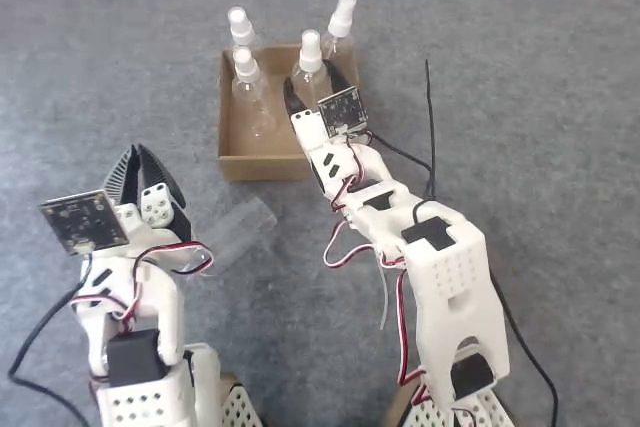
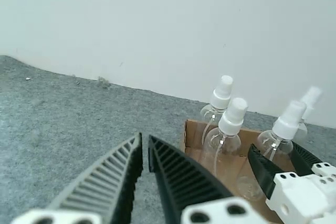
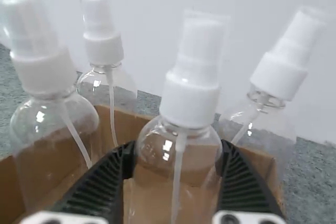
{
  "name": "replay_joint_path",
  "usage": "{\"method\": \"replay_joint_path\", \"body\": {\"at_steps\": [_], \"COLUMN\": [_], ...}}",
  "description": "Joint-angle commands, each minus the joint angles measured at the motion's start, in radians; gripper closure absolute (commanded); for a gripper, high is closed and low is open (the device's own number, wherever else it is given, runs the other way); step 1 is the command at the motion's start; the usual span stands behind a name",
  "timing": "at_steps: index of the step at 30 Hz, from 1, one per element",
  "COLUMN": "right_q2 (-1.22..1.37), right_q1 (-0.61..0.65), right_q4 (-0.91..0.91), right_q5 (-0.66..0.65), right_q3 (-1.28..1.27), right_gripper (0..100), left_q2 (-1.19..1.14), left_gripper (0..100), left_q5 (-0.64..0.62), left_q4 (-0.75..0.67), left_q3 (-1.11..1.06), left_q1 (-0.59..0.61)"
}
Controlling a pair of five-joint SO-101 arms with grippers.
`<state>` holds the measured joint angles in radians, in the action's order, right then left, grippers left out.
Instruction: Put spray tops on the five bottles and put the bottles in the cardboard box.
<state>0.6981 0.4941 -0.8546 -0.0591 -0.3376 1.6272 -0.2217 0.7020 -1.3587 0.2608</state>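
Right gripper [image 3: 177,153] is part open around a capped spray bottle [image 3: 189,95] upright in the cardboard box [image 1: 260,165], likely about to grasp it; left gripper [image 2: 145,148], closed, holds nothing.

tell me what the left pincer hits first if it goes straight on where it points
Probably the grey mat beside the box: the left pincer points past the box, not at it. Depth is unclear.
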Motion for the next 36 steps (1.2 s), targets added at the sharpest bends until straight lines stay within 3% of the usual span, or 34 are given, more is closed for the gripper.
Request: {"method": "replay_joint_path", "body": {"at_steps": [1,16,22,36], "right_q2": [-0.024,-0.064,-0.065,-0.068], "right_q1": [-0.004,0.024,0.027,0.025], "right_q4": [-0.015,-0.013,0.03,0.048], "right_q5": [0.008,0.006,0.006,0.006], "right_q3": [0.003,-0.061,-0.061,-0.061], "right_gripper": [87.1,86.9,79.1,79.2], "left_q2": [0.014,0.014,0.014,0.014], "left_gripper": [99,99,99,99], "left_q5": [-0.002,-0.002,-0.002,-0.002], "left_q4": [-0.032,-0.032,-0.032,-0.032], "left_q3": [0.015,0.015,0.013,0.013], "left_q1": [0.008,0.008,0.008,0.008]}}
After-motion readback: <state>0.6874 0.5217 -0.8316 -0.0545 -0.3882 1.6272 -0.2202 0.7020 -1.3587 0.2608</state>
